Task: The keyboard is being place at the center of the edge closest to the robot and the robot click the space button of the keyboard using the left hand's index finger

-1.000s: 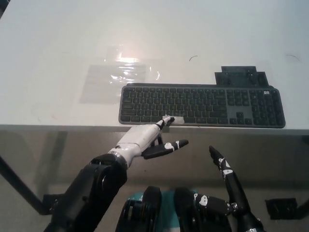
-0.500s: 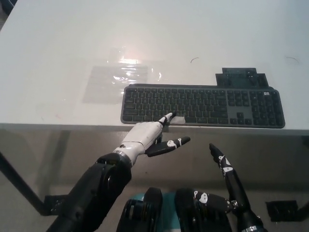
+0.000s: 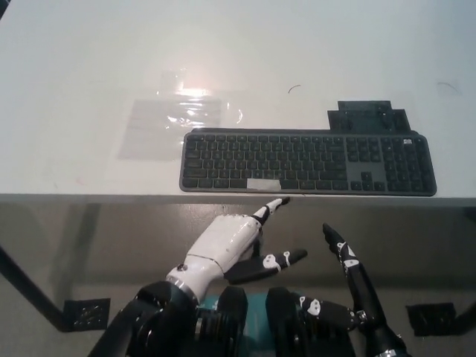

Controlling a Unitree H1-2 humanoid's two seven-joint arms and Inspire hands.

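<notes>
Left robot hand pointing, index tip at table edge, just short of keyboard; right robot hand open alongside

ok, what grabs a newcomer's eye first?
The dark keyboard sits at the near edge of the white table, a pale strip on its space bar. Below it, the white left hand points a finger at that key, short of touching; the black right hand rests lower right.
</notes>
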